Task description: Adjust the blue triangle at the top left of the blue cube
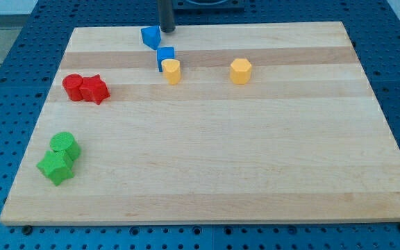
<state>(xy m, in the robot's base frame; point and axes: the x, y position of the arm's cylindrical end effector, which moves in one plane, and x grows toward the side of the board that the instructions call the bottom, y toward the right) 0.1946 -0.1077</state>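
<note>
A pale wooden tabletop [255, 160] is seen filling most of the view, laid on a blue perforated base [19, 42]. The dark rod is seen coming down at the view's top, and my tip [167, 31] is placed just to the right of the blue triangle [151, 36], touching it or nearly so. No end effector is carried, so no jaws are seen, apart or together. The blue cube [165, 55] is found just below and to the right of the triangle, with a yellow block [171, 71] touching its lower edge. A second yellow block [240, 71] is set well apart to the right. Two red blocks [86, 88] are seen touching at the left, and two green blocks [60, 158] at the lower left.
</note>
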